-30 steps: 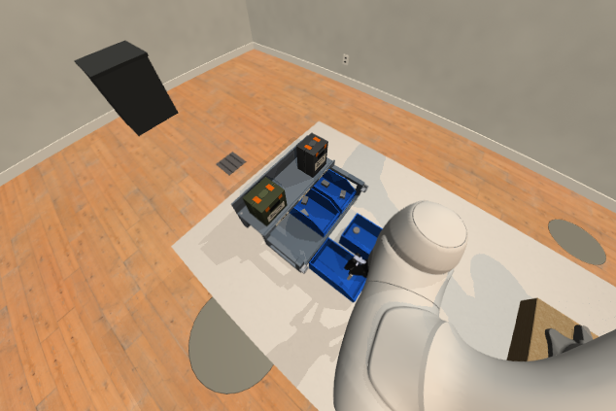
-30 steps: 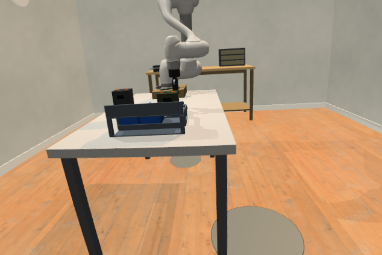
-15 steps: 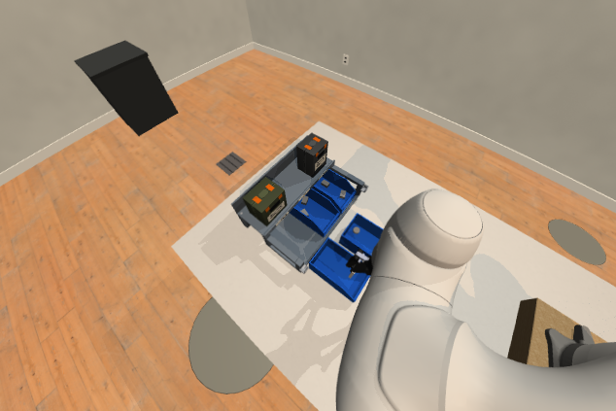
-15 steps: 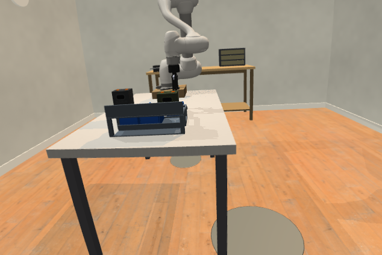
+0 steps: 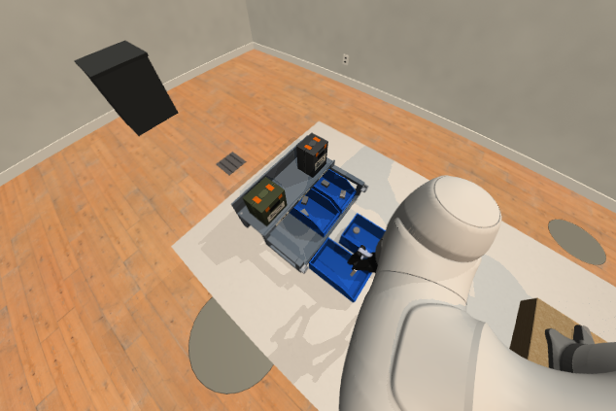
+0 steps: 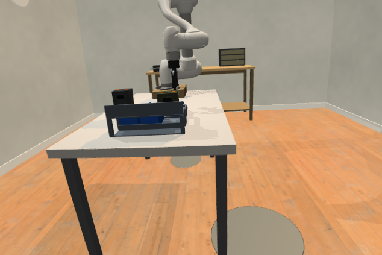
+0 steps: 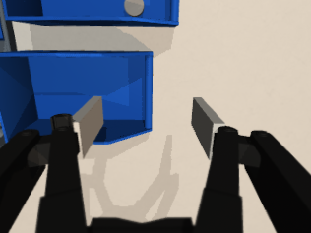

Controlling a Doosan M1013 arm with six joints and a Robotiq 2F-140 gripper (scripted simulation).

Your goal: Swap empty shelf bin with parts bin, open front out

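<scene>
- The hand (image 5: pixel 363 260) (image 6: pixel 174 87) (image 7: pixel 148 110) is spread, pinching nothing, above one end of the empty blue bin (image 5: pixel 334 261) (image 7: pixel 89 80).
- That bin sits upright on the surface (image 5: pixel 278 291) (image 6: pixel 141 151) (image 7: pixel 246 58), off the shelf (image 5: pixel 284 256) (image 6: pixel 143 110).
- Beside it (close, not touching) stands the bin with parts (image 5: pixel 362 233) (image 7: pixel 93 9); one round piece shows, perhaps more hidden.

Blue bins (image 5: pixel 330 266) (image 7: pixel 89 78) look like smooth plastic; the shelf (image 5: pixel 283 242) (image 6: pixel 143 110) resembles gray painted metal. Wood-grain planks (image 5: pixel 74 256) (image 6: pixel 147 214) form the floor. Matt, pale finger pads.
</scene>
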